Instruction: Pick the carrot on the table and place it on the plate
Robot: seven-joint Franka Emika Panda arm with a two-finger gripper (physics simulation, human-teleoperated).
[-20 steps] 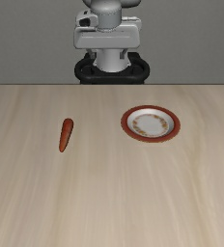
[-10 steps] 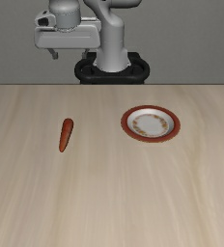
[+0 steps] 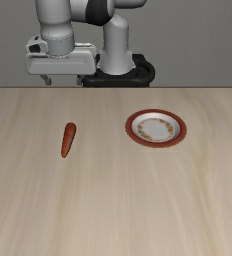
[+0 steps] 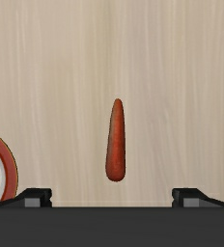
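- Step in hand, as I judge it: the approach to the pick. Nothing is being held yet.
- The gripper (image 3: 65, 80) is hanging high above the table (image 3: 138, 200), over the far edge toward the exterior view's left, well apart from the surface.
- The carrot (image 3: 68, 139) is lying flat on the bare wood at the exterior view's left. The plate (image 3: 131, 128) is sitting well apart from it at the exterior view's right, with nothing on it.
- Hand state: in the wrist view the gripper (image 4: 112, 198) is showing both fingertips spread wide, with only table (image 4: 172, 77) between them.
- The wrist view is adding alignment. The carrot (image 4: 115, 141) is lying roughly midway between the two finger lines, its length running away from the hand and its thicker end nearer the fingertips. The fingers would therefore be closing across its narrow width.
- That view is also catching the plate (image 4: 10, 164) rim off to one side of the carrot.
- The exterior view is supplying what the wrist view cannot: the hand's height above the table and the open run from carrot to plate.
- Next move, by my reading: a straight descent until the fingertips are straddling the carrot near its thicker half, then closing. Little or no wrist rotation seems needed.
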